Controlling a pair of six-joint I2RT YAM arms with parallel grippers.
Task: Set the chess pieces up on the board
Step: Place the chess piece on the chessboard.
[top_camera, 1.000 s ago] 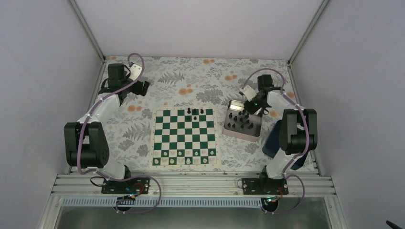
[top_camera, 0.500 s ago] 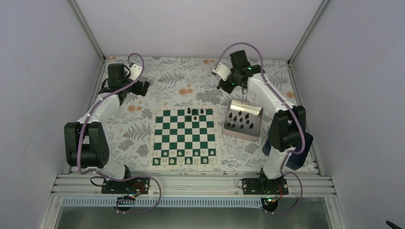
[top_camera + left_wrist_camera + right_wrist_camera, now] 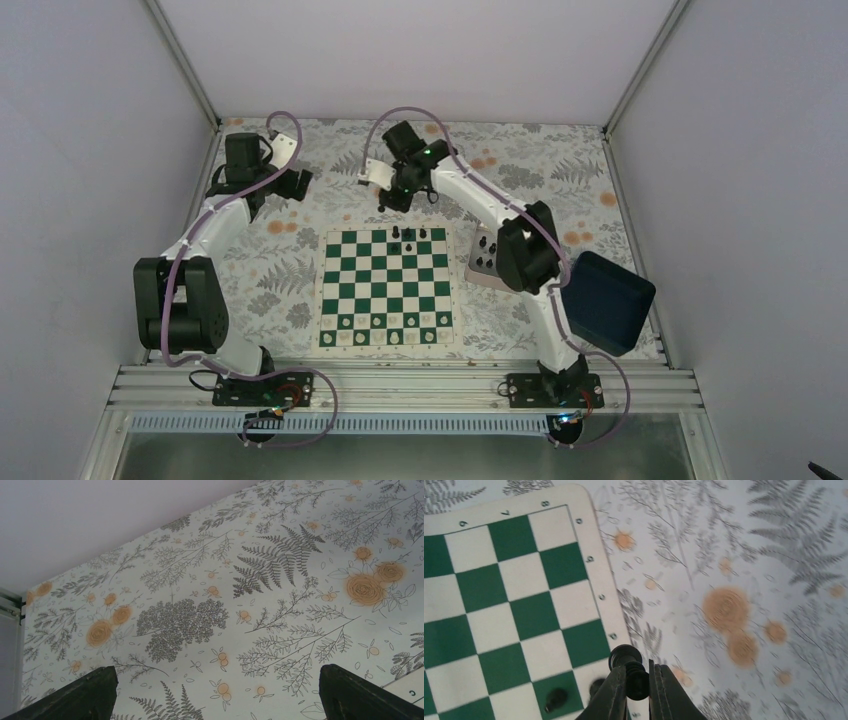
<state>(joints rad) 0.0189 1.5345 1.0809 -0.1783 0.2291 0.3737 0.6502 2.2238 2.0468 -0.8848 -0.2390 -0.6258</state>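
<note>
Board [image 3: 386, 288] green-white checkered; chess pieces [image 3: 409, 234] black and white; tablecloth [image 3: 200, 580] floral grey-orange.

**Matt print, dull plastic, bare metal**

The table covering [image 3: 200, 580] is a smooth, matt printed sheet; whether it is cloth or paper cannot be told. The board [image 3: 385, 288] is a thin flat sheet with a dull, even print. The black chess piece [image 3: 626, 660] in the right gripper [image 3: 638, 682] looks like smooth plastic with a slight gloss. The left gripper [image 3: 215, 700] has dark, matt, faintly grained fingers [image 3: 350, 692]. The tray [image 3: 476, 275] is silvery and looks like metal. The box [image 3: 607, 302] is dark blue and matt. The rail [image 3: 400, 385] is bare ribbed metal.
</note>
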